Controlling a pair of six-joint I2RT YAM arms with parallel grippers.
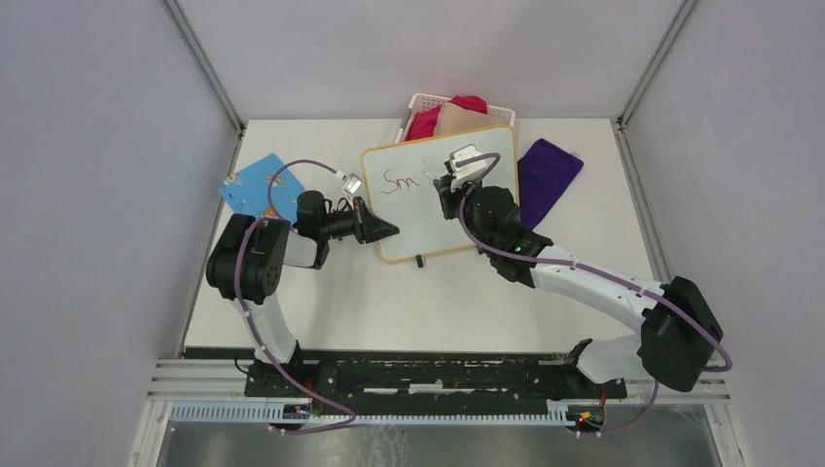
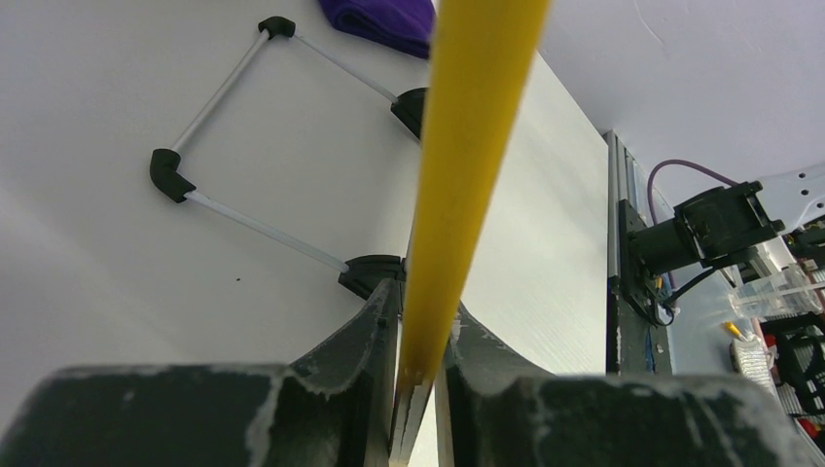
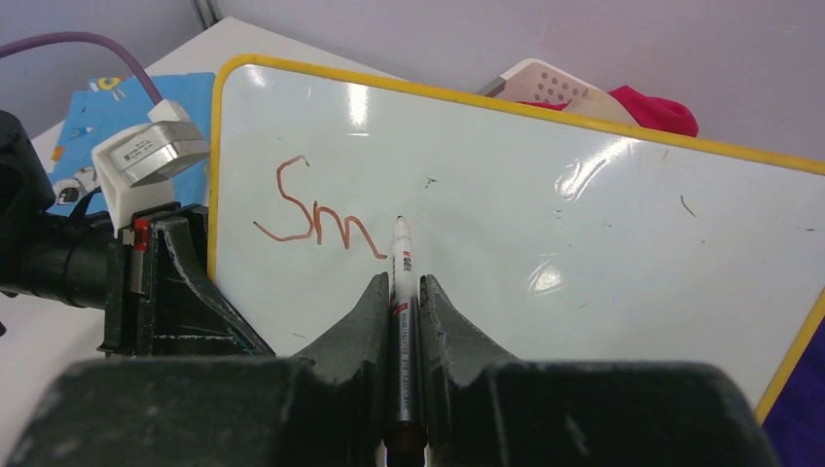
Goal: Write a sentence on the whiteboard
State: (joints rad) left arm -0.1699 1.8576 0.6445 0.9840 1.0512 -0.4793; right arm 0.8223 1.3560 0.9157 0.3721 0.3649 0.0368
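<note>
Right claw point(image 3: 401, 284) clamped on marker point(image 3: 402, 255), tip by red "Sm" point(image 3: 313, 226), left claw point(image 2: 420, 306) pinching whiteboard point(image 2: 467, 146) rim, clearest wrist-on

Left arm point(image 1: 255, 255) was folded at the elbow near its base, forearm pointed right. Left gripper point(image 1: 379, 230) was clamped on the whiteboard point(image 1: 367, 180) at its left rim. Right arm point(image 1: 584, 282) stretched long toward the upper left. Right gripper point(image 1: 445, 197) had its jaws closed tight around a marker point(image 3: 401, 258), tip pointing forward.
</note>
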